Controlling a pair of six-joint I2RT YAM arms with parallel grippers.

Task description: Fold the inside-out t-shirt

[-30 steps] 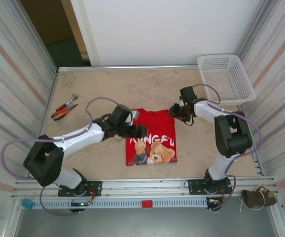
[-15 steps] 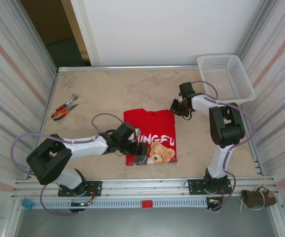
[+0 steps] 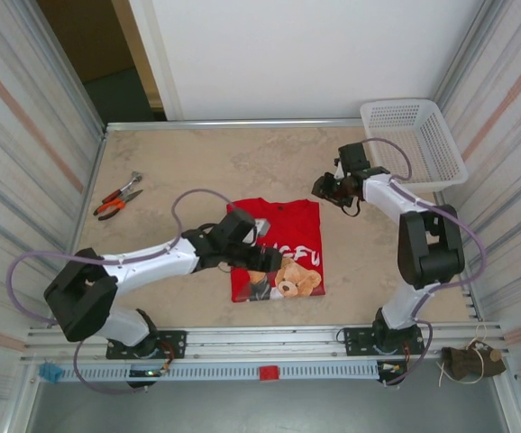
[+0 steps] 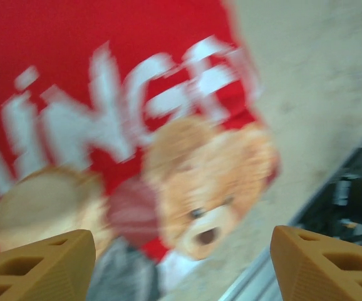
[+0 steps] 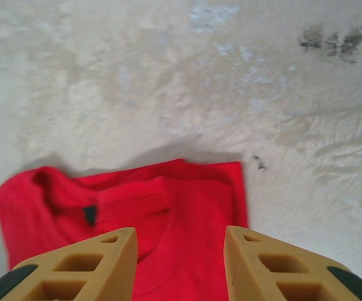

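On the table (image 3: 197,162) the t-shirt (image 3: 292,225) lies central, pliers (image 3: 116,196) to its left, basket (image 3: 414,140) far right

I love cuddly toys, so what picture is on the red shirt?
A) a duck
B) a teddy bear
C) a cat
B: the left wrist view shows a tan teddy bear printed on the red t-shirt, just below the white letters.
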